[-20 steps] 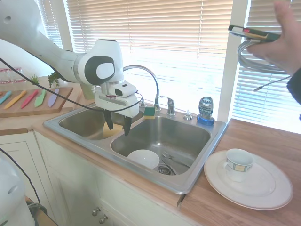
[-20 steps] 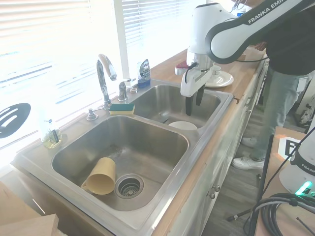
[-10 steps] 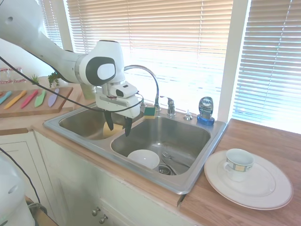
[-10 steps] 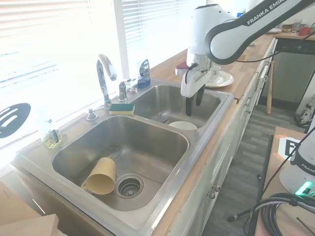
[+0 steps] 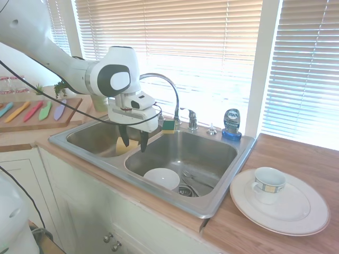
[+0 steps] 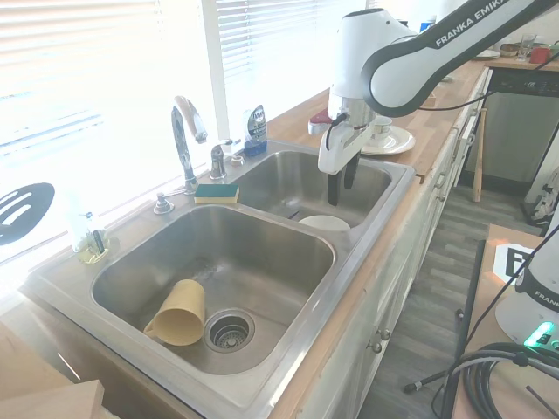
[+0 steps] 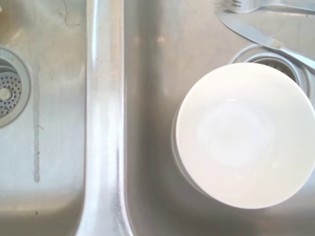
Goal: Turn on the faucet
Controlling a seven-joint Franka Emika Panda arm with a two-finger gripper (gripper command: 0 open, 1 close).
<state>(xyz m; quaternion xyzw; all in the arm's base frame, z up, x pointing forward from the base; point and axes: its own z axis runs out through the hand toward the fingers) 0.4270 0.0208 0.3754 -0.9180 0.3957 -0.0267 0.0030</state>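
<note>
Faucet [image 5: 167, 92] stands at centre frame behind the sink [image 5: 212, 203], its lever handle [image 5: 192, 119] just right of the spout; my gripper [image 5: 132, 142], fingers spread and empty, hangs left of centre over the divider; I risk clipping the spout or green sponge [image 5: 168, 126], or overshooting that small lever.

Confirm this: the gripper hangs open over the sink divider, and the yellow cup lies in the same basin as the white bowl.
Wrong on the basins. The second exterior view shows the yellow cup in one basin and the white bowl in the other. The gripper does hang open near the sink divider.
</note>
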